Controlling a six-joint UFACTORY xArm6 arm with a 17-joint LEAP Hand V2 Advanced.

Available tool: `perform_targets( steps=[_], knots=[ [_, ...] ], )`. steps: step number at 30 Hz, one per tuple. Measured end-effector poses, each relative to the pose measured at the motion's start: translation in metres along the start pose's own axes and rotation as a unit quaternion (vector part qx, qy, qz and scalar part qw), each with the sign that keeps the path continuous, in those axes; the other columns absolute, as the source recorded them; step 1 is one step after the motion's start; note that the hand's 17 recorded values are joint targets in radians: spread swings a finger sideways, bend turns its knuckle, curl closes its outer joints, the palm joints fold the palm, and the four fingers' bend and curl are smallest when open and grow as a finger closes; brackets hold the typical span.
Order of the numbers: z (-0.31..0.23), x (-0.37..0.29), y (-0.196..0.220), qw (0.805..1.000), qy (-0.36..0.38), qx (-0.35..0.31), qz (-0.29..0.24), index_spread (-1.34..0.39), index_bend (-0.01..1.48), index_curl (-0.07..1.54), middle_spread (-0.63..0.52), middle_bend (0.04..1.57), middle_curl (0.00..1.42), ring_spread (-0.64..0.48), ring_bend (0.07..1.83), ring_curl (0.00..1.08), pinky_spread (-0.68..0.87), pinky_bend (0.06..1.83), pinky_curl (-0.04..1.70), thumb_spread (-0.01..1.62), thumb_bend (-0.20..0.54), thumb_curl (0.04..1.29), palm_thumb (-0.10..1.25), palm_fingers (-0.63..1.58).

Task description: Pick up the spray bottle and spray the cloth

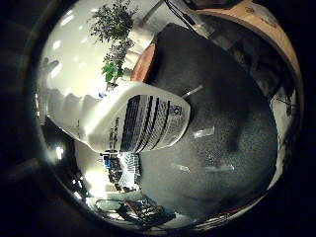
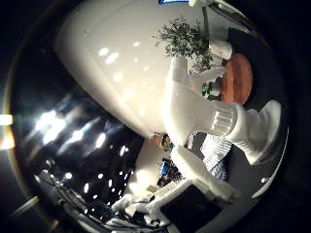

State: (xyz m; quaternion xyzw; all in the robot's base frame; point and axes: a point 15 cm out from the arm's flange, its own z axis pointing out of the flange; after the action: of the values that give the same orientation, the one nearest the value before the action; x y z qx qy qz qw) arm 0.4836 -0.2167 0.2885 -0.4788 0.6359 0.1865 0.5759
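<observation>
the spray bottle (image 1: 133, 123) is white, with a striped label on its side. it fills much of the little finger side view, so it is close to the palm. it still stands upright, with the dark grey mat (image 1: 232, 113) behind it. in the thumb side view you can see its spray head (image 2: 194, 109), the ribbed collar and the trigger pointing out.

the hand (image 2: 204, 179) shows as white and black parts just beside the trigger. one white finger reaches up near it. the hand seems to be beside the bottle's neck, not yet holding it.

the cloth (image 2: 214, 150) has blue and white stripes. it lies on the mat, past the spray head.

i think the picking up is not done yet, and the step now is reaching to grasp the bottle. the next move needs the hand closed on the bottle, and then it has to lift it. i cannot tell if the nozzle points at the cloth yet.

the mat covers a big part of the table. a round wooden table (image 2: 236, 77) stands farther off. a green plant (image 2: 187, 36) is near a white wall, with more leaves showing in the other view. the rest of the room is dim with bright spots of light.
</observation>
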Motion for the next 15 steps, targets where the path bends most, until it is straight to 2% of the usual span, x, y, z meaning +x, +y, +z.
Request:
perform_targets(
  steps=[15],
  knots=[
    [0.0040,0.0003,-0.0018,0.998,0.044,-0.031,-0.023,-0.18,0.15,0.26,0.22,0.18,0.28,0.19,0.23,0.27,0.35,0.30,0.33,0.96,-0.024,0.42,0.84,-0.03]
  ],
)
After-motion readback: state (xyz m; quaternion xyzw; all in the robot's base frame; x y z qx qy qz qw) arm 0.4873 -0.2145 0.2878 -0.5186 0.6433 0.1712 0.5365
